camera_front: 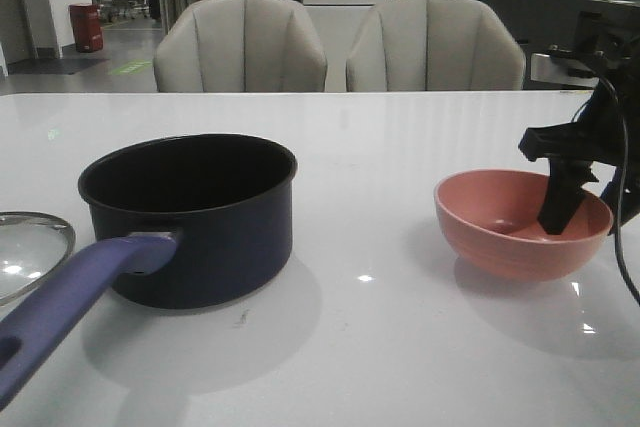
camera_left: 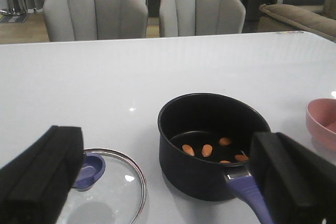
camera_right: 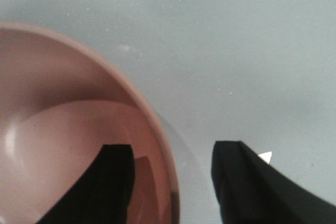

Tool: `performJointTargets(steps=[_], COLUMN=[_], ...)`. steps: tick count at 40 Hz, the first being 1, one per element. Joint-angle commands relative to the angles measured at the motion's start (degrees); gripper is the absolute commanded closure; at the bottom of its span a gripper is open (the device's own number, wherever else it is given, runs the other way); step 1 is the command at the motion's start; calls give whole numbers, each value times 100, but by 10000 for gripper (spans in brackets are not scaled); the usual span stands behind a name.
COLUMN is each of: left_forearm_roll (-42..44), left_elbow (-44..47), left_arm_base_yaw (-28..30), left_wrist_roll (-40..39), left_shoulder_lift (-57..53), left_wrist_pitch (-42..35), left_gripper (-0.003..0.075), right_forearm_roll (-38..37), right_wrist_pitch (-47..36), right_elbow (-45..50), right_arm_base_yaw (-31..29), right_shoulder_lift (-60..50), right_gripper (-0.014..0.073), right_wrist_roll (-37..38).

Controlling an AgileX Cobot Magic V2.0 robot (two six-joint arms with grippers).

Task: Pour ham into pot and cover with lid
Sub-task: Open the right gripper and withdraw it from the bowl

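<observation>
left claw [camera_left: 168, 182]: spread wide | right claw [camera_right: 170, 182]: parted, pointing down, arm lowered

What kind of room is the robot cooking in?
Probably a showroom or lab set up like a dining room, not a real kitchen: a big white table, two padded chairs, and a hallway with a red bin behind.

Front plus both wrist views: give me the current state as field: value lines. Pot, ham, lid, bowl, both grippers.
pot: upright on the table, uncovered, handle pointing toward the robot
ham: several chunks on the pot floor
lid: flat on the table beside the pot, knob up, not on the pot
pink bowl: upright on the table, looks empty
right gripper: open, fingers straddle the bowl rim, one inside, one outside
left gripper: open, empty, above lid and pot handle
</observation>
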Motion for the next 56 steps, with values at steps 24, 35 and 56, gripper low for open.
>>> performJointTargets(steps=[24,35,56], left_forearm_roll=[-52,-52,-52], left_elbow=[-148,-148,-148], left_arm_base_yaw=[-33,-33,-33], left_wrist_roll=[-10,-10,-10], left_shoulder_lift=[52,52,52], left_wrist_pitch=[-470,-460,-470], left_gripper=[66,66,65], right_forearm_roll=[251,251,277], right_wrist_pitch=[-418,-2203,-3047], right_elbow=[282,1902,4998], right_arm_base_yaw=[221,894,1363], right_shoulder_lift=[-3246,-5085,-9338], right_gripper=[87,87,87], right_wrist_roll=[-884,-884,-879])
